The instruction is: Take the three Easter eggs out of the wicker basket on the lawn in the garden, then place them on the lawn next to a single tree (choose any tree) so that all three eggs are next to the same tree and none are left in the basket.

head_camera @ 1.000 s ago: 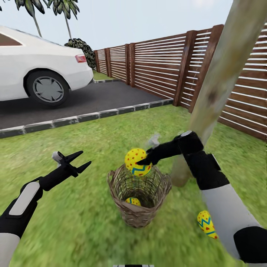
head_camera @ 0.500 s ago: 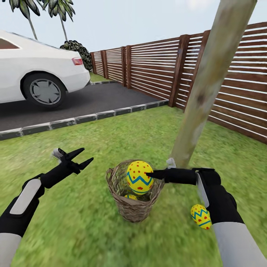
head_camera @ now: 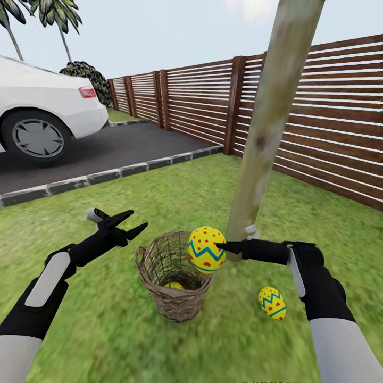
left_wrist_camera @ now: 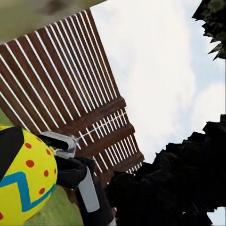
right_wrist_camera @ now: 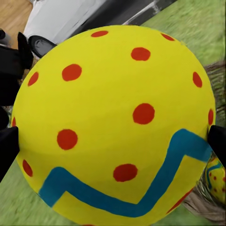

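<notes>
head view, left to right: a white car (head_camera: 42, 114) stands on the dark driveway (head_camera: 106, 151), which is edged by a row of grey kerb stones (head_camera: 111, 173) where it meets the lawn (head_camera: 175, 197). the left gripper (head_camera: 129, 224) hangs above the grass just beside the wicker basket (head_camera: 171, 276), its two dark fingers spread apart with nothing between them. the basket stands upright on the lawn near the foot of the tree (head_camera: 260, 133); one easter egg (head_camera: 173, 286) lies at its bottom, partly hidden by the woven wall. a second egg (head_camera: 206, 249), yellow with red dots and a blue zigzag band, is raised over the basket's rim on the side facing the trunk, pinched by the right gripper (head_camera: 221, 246), whose fingers are closed against its shell. the tree trunk leans slightly and rises out of the frame; behind it runs a brown slatted fence (head_camera: 330, 111). a third egg (head_camera: 272, 303) rests on the grass close to the trunk's base, between basket and right forearm. right wrist view: the held egg (right_wrist_camera: 117, 122) sits between dark fingertips (right_wrist_camera: 217, 141) pressed on opposite sides. left wrist view: the same egg (left_wrist_camera: 26, 179) appears beside the right gripper's body, with the fence (left_wrist_camera: 70, 89) behind.
</notes>
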You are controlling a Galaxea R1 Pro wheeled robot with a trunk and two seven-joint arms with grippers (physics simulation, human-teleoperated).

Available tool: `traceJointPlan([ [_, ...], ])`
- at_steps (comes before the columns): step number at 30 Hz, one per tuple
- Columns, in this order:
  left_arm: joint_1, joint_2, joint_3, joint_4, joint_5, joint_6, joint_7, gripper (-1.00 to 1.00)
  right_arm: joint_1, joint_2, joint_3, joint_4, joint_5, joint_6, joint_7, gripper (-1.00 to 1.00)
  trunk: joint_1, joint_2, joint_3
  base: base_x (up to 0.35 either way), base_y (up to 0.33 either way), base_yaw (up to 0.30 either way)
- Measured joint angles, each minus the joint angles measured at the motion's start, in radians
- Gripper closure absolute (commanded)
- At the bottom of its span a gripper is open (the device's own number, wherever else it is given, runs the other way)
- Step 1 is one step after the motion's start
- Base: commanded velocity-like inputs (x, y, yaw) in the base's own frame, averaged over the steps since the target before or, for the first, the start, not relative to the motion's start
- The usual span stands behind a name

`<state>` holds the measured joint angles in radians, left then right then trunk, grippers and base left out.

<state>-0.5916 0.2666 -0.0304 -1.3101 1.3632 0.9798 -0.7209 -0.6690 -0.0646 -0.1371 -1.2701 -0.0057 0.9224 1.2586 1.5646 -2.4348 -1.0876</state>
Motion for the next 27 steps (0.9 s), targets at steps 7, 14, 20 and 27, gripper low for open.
traceJointPlan([
  [7,0.000,0.007,-0.011,-0.024,0.000,0.002,-0.187,-1.00,0.000,-0.010,-0.035,0.003,0.004,-0.002,-0.001,1.00,0.000,0.000,0.008,0.000,0.000,-0.223],
  [14,0.000,0.001,-0.021,-0.024,-0.010,-0.001,-0.188,-1.00,0.000,-0.017,-0.129,0.009,0.002,-0.001,-0.004,1.00,0.000,0.000,0.016,0.000,-0.066,-0.223],
  [20,0.000,-0.009,-0.083,-0.024,-0.010,-0.003,-0.187,-1.00,0.000,-0.017,-0.165,0.019,0.003,-0.001,-0.005,1.00,0.000,0.000,0.023,0.000,-0.231,-0.223],
  [27,0.000,-0.046,-0.084,-0.013,-0.013,-0.003,-0.176,-1.00,0.000,-0.017,-0.178,0.026,0.003,-0.001,-0.007,1.00,0.000,0.000,0.031,0.000,-0.307,-0.223],
])
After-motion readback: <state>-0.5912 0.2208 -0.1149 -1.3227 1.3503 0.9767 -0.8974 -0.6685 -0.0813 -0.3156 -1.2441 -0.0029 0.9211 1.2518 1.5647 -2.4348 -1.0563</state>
